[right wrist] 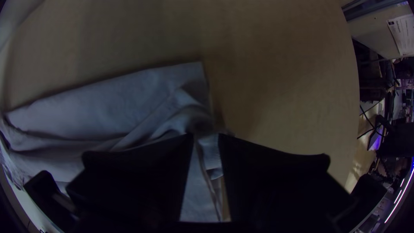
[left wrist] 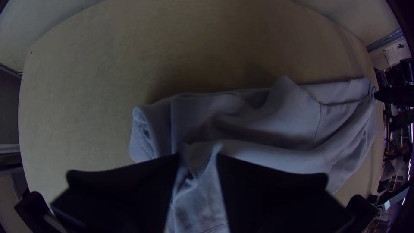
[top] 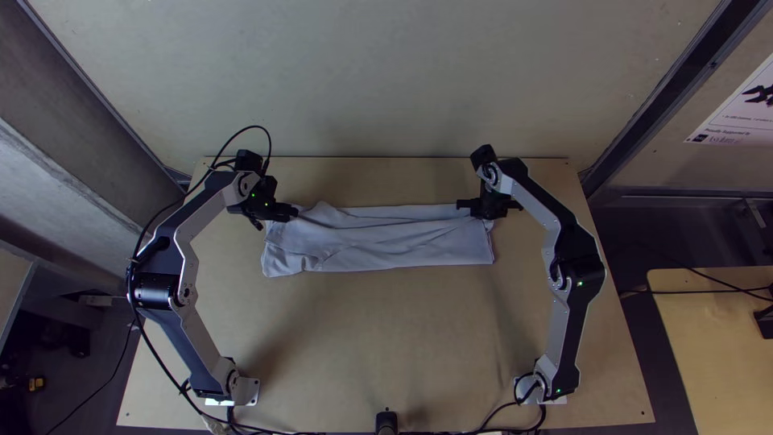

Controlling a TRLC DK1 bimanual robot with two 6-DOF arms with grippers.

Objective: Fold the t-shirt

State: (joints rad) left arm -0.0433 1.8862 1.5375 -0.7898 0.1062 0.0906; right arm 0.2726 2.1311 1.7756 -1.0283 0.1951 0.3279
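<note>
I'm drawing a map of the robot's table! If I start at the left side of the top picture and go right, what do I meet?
Left arm's elbow → left gripper → t-shirt → right gripper → right arm's elbow → another wooden table.

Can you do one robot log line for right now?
t-shirt: wrinkled long strip | left gripper: at left end | right gripper: at right end
</note>
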